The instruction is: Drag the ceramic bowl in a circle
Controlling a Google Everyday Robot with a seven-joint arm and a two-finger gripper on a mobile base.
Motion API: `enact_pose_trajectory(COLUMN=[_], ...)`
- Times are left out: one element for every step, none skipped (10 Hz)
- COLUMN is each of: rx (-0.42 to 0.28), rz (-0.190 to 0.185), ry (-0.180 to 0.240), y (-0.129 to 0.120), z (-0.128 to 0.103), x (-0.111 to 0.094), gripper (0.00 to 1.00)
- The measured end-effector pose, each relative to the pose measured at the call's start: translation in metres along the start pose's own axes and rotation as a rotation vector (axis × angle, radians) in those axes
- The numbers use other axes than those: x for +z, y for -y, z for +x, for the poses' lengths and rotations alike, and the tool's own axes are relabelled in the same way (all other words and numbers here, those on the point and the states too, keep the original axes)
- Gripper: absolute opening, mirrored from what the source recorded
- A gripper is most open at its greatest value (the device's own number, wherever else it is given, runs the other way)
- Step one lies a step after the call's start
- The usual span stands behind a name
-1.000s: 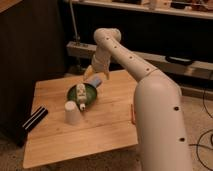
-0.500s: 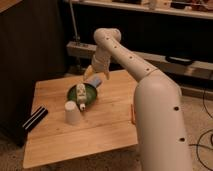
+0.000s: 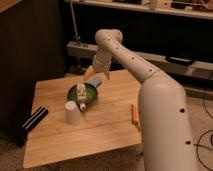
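The ceramic bowl (image 3: 89, 92) is a shallow dark-green glossy dish on the wooden table (image 3: 100, 125), left of centre. A white labelled bottle (image 3: 81, 97) lies in it, over its front left part. My gripper (image 3: 95, 78) hangs from the white arm (image 3: 130, 57) at the bowl's far right rim, well above it. A small white cup (image 3: 72, 112) stands upside down in front of the bowl to the left.
A black and white flat object (image 3: 34, 120) lies at the table's left edge. An orange stick-like object (image 3: 134, 113) lies on the table's right side, next to my arm's body. A dark cabinet stands to the left, and shelves run behind.
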Motion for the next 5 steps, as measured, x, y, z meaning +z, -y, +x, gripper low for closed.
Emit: enact_pose_trajectory(rx=[-0.013,-0.022,-0.035,-0.034,-0.037], rz=[0.021,0.041,0.075,0.099,0.106], ry=[-0.105,-0.153,-0.165,-0.141,-0.136], y=[-0.007,-0.010,-0.013,-0.018,-0.016], z=[-0.006,-0.010,-0.011,-0.009,-0.008], x=[0.000,0.003,0.007,0.017,0.019], gripper=[0.80,0.80,0.80,0.80,0.80])
